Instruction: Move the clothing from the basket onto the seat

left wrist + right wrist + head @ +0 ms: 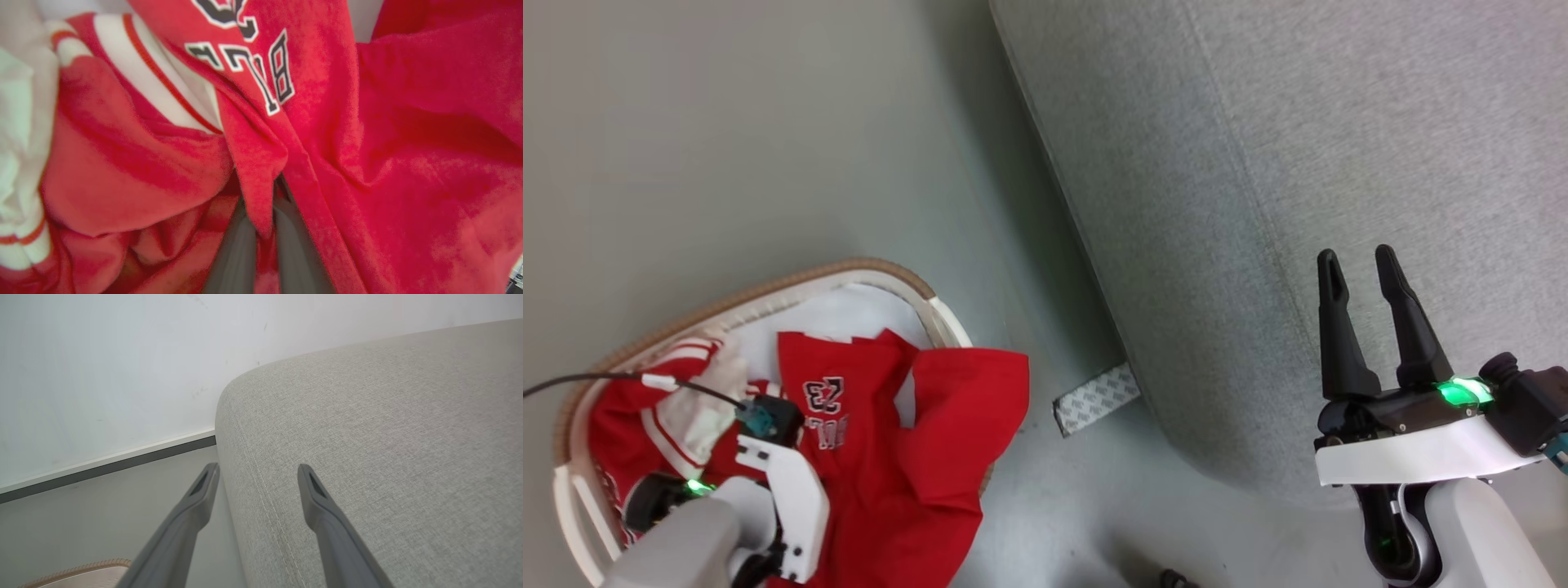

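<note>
The red jersey [890, 457] with its number 23 lies bunched in the white basket [768, 287], and one part hangs over the basket's tan right rim. My left arm [784, 490] reaches down into it. In the left wrist view my left gripper [263, 232] is shut on a fold of the jersey [253, 171], with its tips buried in cloth. My right gripper [1357, 269] hangs open and empty over the grey sofa [1339, 122]. The right wrist view shows the right gripper [258, 469] above the sofa's [388, 437] rounded edge, with the basket rim [77, 567] below.
A pale cloth [862, 314] lies under the jersey at the basket's far side. A patterned strip [1094, 400] sits on the floor at the sofa's base. A black cable [596, 378] crosses the basket. A white wall with a dark baseboard [102, 467] stands behind.
</note>
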